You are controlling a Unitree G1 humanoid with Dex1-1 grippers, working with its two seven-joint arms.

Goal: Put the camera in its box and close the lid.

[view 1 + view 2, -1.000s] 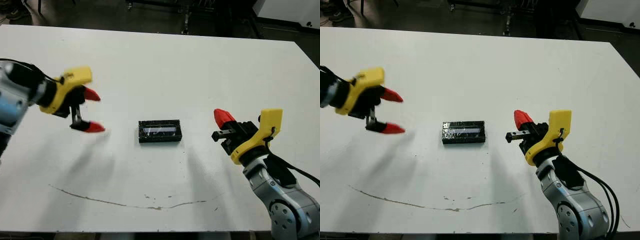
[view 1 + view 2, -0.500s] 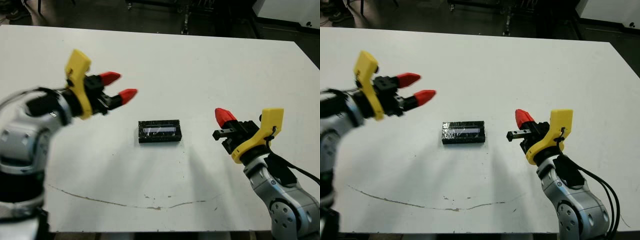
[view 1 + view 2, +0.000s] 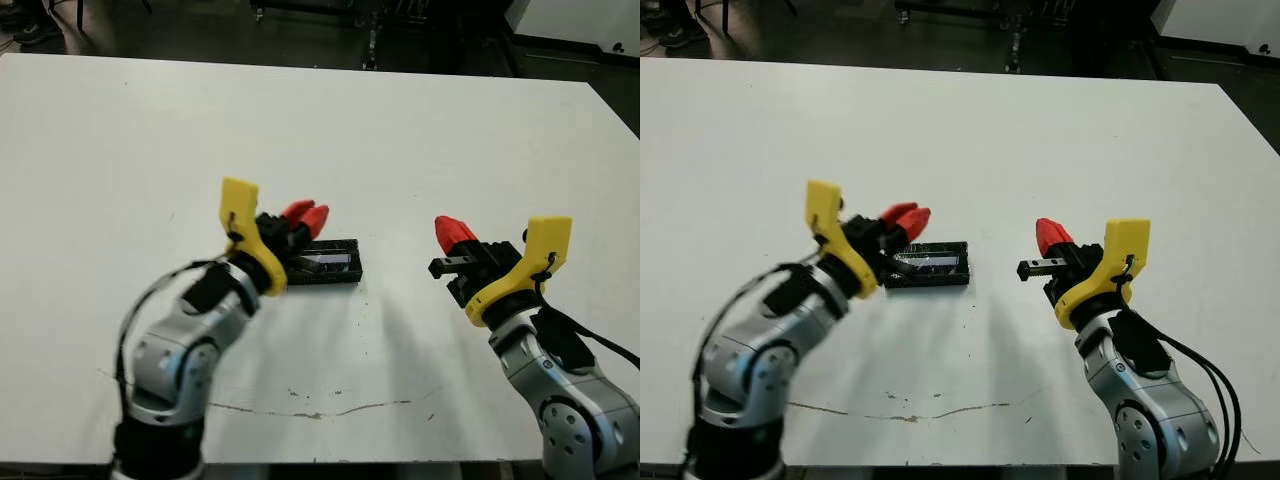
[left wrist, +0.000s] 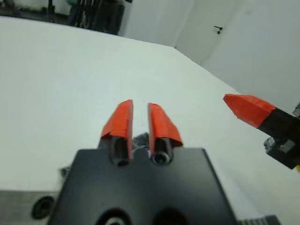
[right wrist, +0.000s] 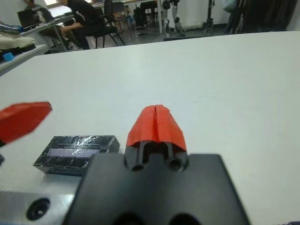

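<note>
Left claw (image 3: 305, 214): two red fingertips (image 4: 123, 118) nearly together, a narrow slit between them, nothing held; it hangs over the left end of the lid, tips pointing toward the robot's right.
Left claw mount: yellow bracket above a black body, on a grey arm rising from the bench's near edge.
Right claw (image 3: 1052, 237): red fingertips (image 5: 156, 124) pressed flat together, empty; it sits to the right of the lid, well apart from it, tips pointing toward it.
Right claw mount: yellow bracket and black body on a grey arm with a black cable.
Lid (image 3: 330, 262): glossy black cover with a speckled top and a pale reflective strip along it; it lies flat near the middle of the bench, its long side running left to right, its left end hidden behind the left claw.
Box: beneath the lid, if anywhere; not seen separately.
Camera: not seen.
Bench (image 3: 420, 140): white, with a thin dark scuff line (image 3: 330, 410) curving along the near edge.
Background: person (image 5: 86, 18) seated at a desk beyond the bench, seen in the right wrist view.
</note>
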